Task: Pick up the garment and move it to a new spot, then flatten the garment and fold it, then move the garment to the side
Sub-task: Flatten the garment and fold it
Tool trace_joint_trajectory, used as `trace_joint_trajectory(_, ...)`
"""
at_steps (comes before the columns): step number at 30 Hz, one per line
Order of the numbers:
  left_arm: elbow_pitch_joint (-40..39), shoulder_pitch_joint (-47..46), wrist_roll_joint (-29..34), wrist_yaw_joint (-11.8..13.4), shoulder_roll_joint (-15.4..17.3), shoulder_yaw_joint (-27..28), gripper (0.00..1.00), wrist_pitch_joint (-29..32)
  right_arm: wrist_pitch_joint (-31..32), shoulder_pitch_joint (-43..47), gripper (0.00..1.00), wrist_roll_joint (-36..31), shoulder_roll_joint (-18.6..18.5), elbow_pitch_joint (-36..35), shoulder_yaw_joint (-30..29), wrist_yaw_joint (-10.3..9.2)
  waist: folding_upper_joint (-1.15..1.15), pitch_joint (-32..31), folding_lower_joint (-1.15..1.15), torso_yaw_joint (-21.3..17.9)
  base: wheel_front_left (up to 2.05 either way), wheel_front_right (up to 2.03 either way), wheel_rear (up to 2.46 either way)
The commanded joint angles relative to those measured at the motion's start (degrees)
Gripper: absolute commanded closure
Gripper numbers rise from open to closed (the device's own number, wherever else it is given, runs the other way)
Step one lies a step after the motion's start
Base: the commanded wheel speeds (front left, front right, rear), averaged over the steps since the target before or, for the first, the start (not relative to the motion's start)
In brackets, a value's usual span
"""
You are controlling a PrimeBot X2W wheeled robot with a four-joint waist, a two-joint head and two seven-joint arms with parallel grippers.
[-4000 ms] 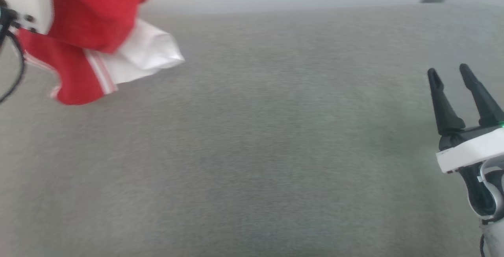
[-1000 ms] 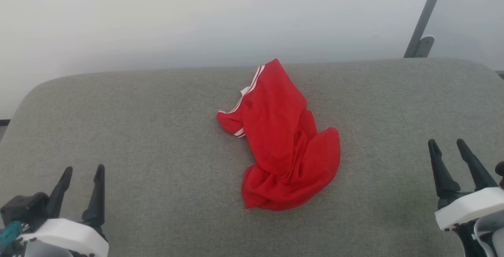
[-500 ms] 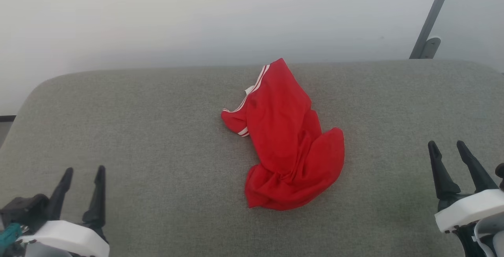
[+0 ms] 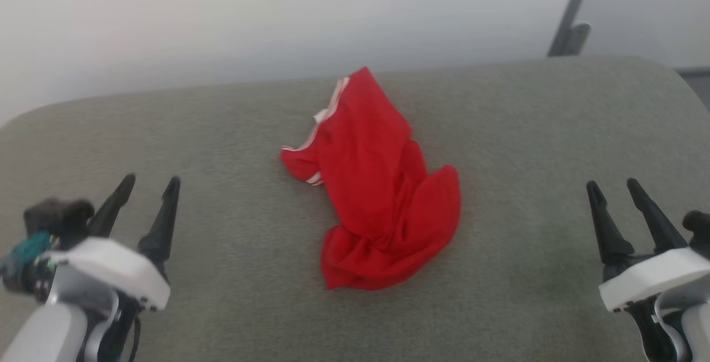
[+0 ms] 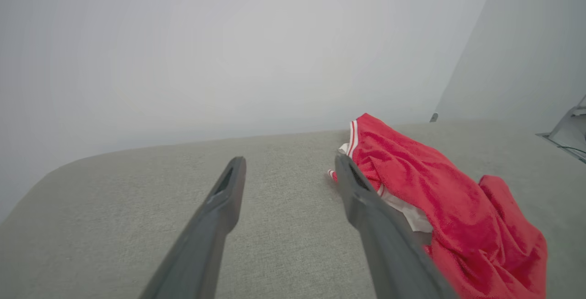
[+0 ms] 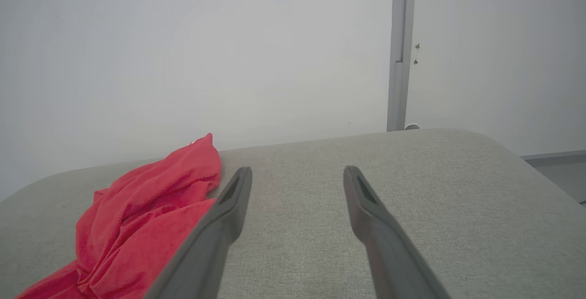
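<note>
Garment [image 4: 377,195] is lying crumpled near the middle of the grey bench [image 4: 222,129], its red body running from the far edge back toward the robot. Striped trim [image 4: 333,101] is showing along its far left side, and the near end is bunching into folds. The left hand [image 4: 152,179] is hovering over the bench at the lower left, fingers spread wide and gripping nothing. The right hand [image 4: 612,183] is hovering at the lower right, equally wide and empty. Both are sitting well apart from the cloth. A pale wall [image 4: 222,18] is rising behind the bench, with a grey pole [image 4: 571,18] leaning at the far right.
</note>
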Motion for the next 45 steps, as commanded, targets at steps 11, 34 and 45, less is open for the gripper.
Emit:
trace_joint_trajectory(11, 6.2, -14.4, -1.1, -3.1, 0.8, -4.0, 0.0, 11.2, -1.9, -4.0, 0.0, 1.6, 0.3, 1.4, 2.8, 0.0, 0.0, 6.8, 0.0, -8.6, 0.0, 0.0, 0.0)
trace_joint_trajectory(34, 29.8, -31.4, -3.0, 0.0, -2.8, -10.2, 0.0, 34.2, -4.6, -10.0, 0.0, 4.9, 0.6, 5.3, 7.1, 0.0, 0.0, 16.0, 0.0, -14.0, 0.0, 0.0, 0.0)
trace_joint_trajectory(45, 35.8, -35.4, -3.5, -0.9, -5.4, -11.7, 1.0, 36.8, -4.7, -11.1, 0.0, 4.2, 1.0, 5.5, 6.4, -0.01, 0.0, 16.4, 0.0, -12.7, 0.0, 0.0, 0.0)
